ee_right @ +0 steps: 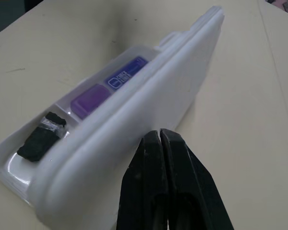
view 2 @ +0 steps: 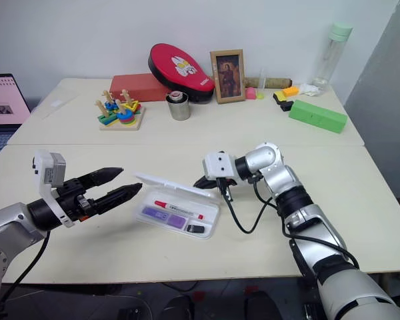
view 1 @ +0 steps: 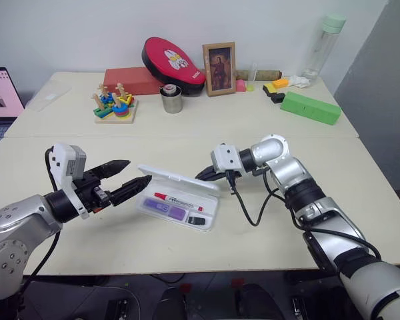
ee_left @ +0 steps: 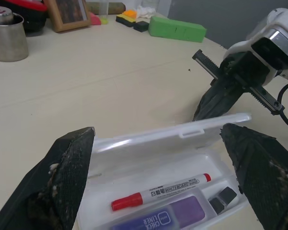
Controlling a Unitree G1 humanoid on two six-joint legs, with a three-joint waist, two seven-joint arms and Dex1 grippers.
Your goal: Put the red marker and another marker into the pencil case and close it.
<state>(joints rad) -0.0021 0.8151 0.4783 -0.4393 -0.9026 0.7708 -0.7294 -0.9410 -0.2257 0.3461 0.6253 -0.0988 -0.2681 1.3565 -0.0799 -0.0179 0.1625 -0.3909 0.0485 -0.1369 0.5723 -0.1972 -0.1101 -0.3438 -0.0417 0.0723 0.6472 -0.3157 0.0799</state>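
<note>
Behind pencil case (view 1: 179, 198): steel cup (view 1: 171, 99), stacking toy (view 1: 115, 103), green box (view 1: 311, 107)

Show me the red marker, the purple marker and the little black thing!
red marker (ee_left: 175, 186): left wrist view, white barrel.
purple marker (ee_left: 187, 212): left wrist view, purple cap end.
black thing (ee_right: 41, 136): right wrist view, its middle.

The raised lid of the pencil case (ee_right: 149, 110) hides the red marker in the right wrist view.
</note>
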